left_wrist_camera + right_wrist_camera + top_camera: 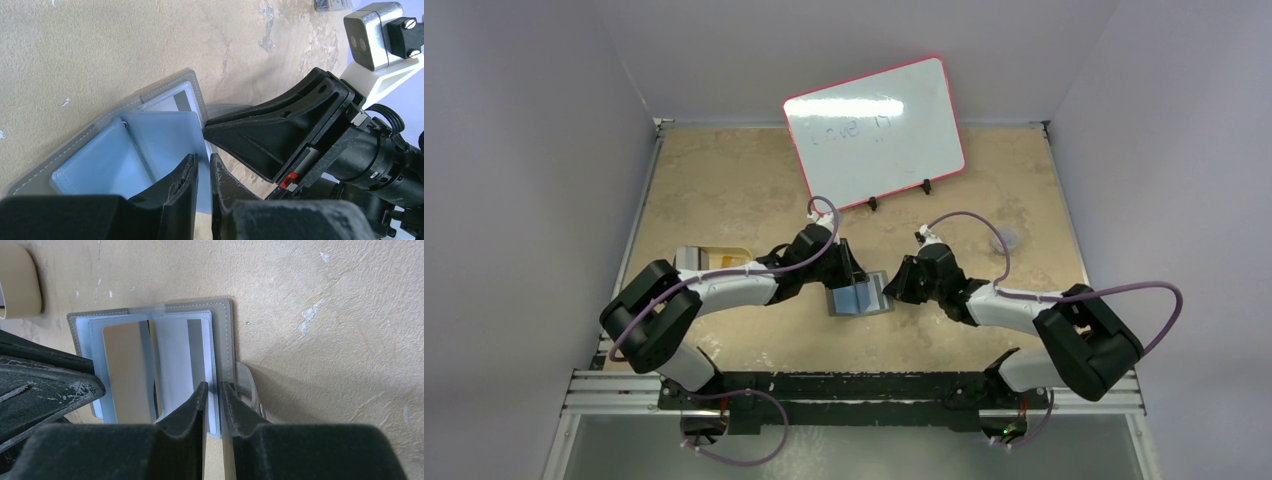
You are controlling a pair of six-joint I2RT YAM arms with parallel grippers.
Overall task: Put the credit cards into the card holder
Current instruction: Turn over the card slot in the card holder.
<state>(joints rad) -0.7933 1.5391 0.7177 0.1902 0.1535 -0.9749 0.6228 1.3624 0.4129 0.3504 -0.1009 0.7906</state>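
Note:
The card holder (860,297) lies open on the table between my two grippers: a grey wallet (227,335) with blue-grey pockets (105,165). In the right wrist view its pockets hold two credit cards, a shiny one (127,370) and a white one with a dark stripe (175,352). My right gripper (214,390) is shut on the holder's edge beside the closing tab (247,382). My left gripper (204,167) is at the blue pocket's edge. Its jaws are a narrow slit apart, with that edge between them.
A gold tin (711,258) sits left of the holder, behind the left arm. A white board (874,125) stands propped at the back. The right gripper's finger (280,135) sits close to the left gripper. Walls enclose the table on three sides.

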